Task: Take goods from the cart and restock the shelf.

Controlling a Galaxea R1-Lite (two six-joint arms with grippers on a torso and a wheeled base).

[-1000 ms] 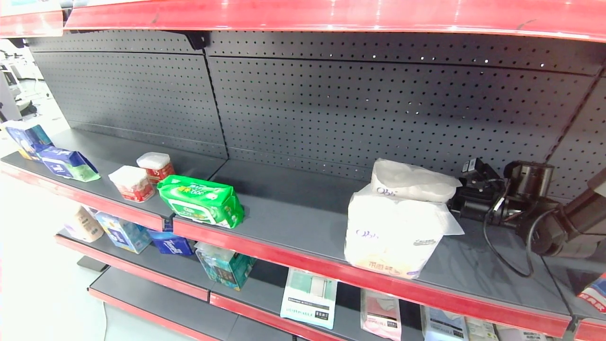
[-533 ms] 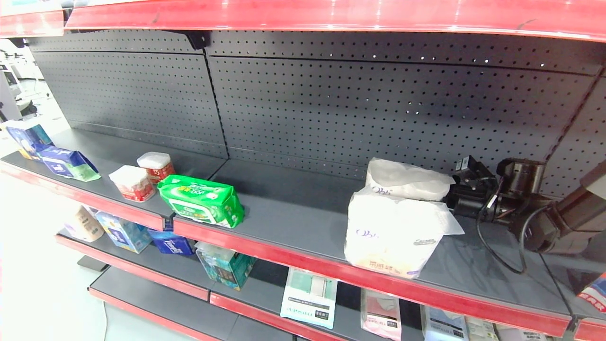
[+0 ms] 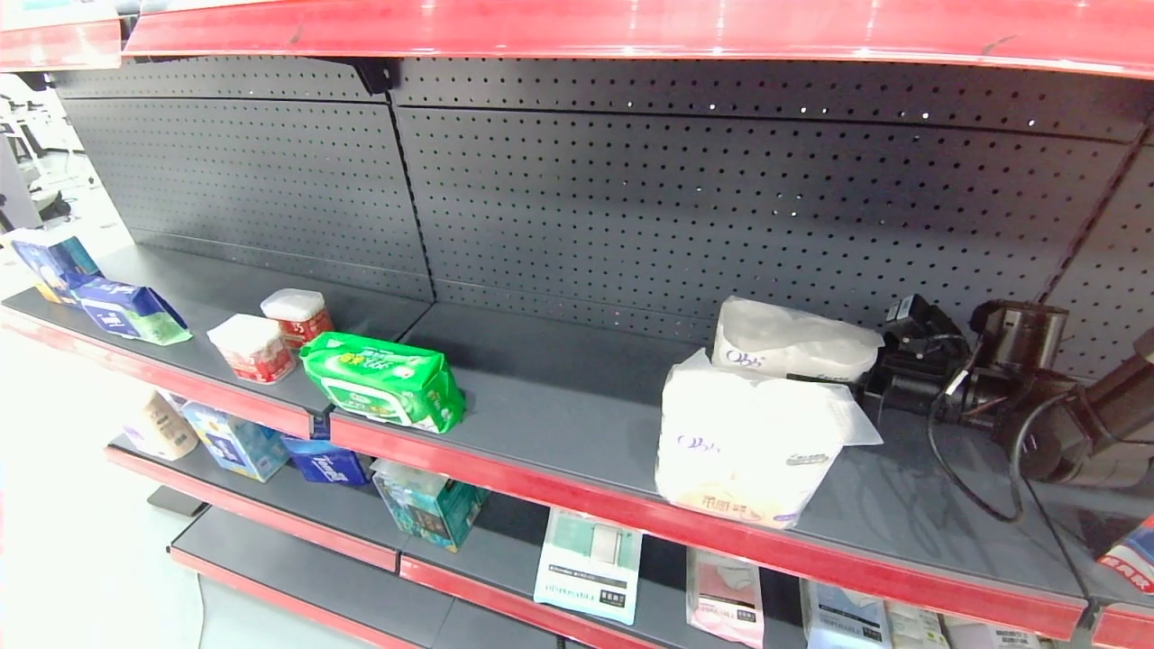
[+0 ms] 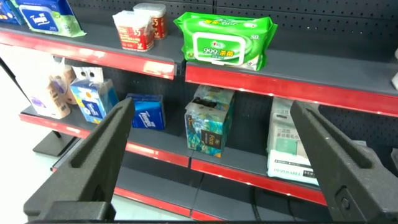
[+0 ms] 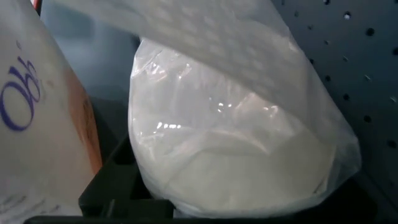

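Observation:
A small white plastic-wrapped pack hangs just behind the top of a larger white pack standing on the grey shelf. My right gripper is shut on the small pack's right end. In the right wrist view the small pack sits between the black fingers, with the larger pack close beside it. My left gripper is open and holds nothing, low in front of the shelves, facing a green wipes pack.
The green wipes pack, two red-and-white tubs and blue packs stand along the shelf's left part. Bare shelf lies between the wipes and the white packs. Lower shelves hold several boxes and packs. The perforated back wall is close behind.
The right gripper with the small white pack shifted a little left, then back right, ending slightly higher and further right. Everything else on the shelf stayed put.

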